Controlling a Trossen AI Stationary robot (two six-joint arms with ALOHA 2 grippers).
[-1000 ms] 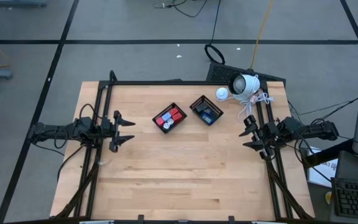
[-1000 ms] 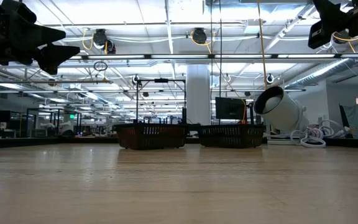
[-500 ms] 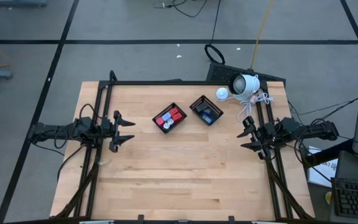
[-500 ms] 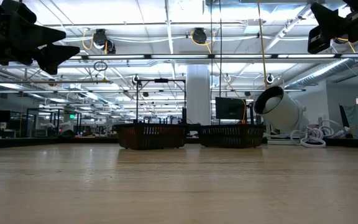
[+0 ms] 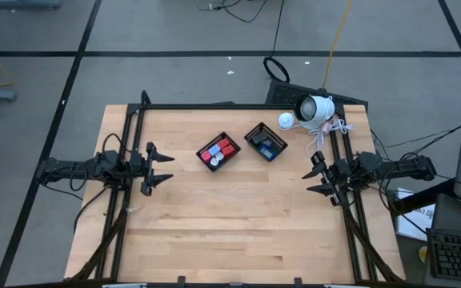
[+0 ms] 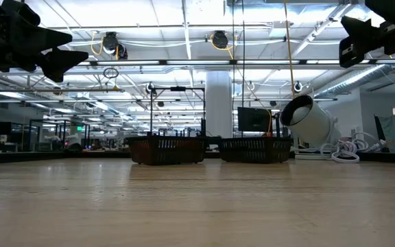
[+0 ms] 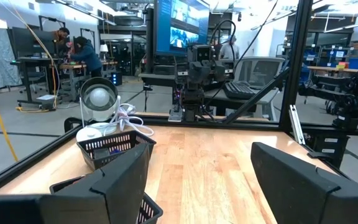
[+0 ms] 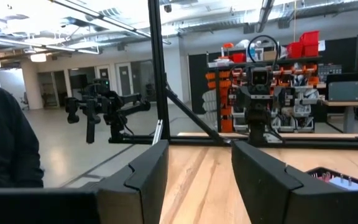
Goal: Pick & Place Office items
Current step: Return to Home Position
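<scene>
Black, hanging at surface edges, spreading left gripper fingers wide and right gripper fingers partway. Flanking mesh baskets of red blocks, white desk lamp behind.

- I count two black mesh baskets on the tabletop.
- Roughly three red blocks in one.
- Dark blue-faced pieces in the other: too small to count.
- Two arms, one white desk lamp.

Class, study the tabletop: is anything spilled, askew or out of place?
Nothing is spilled or damaged. The red blocks lie inside one black basket, blue-faced pieces inside the other basket; both sit skewed to the table edges. The left gripper and right gripper wait at the sides, jaws open.
</scene>
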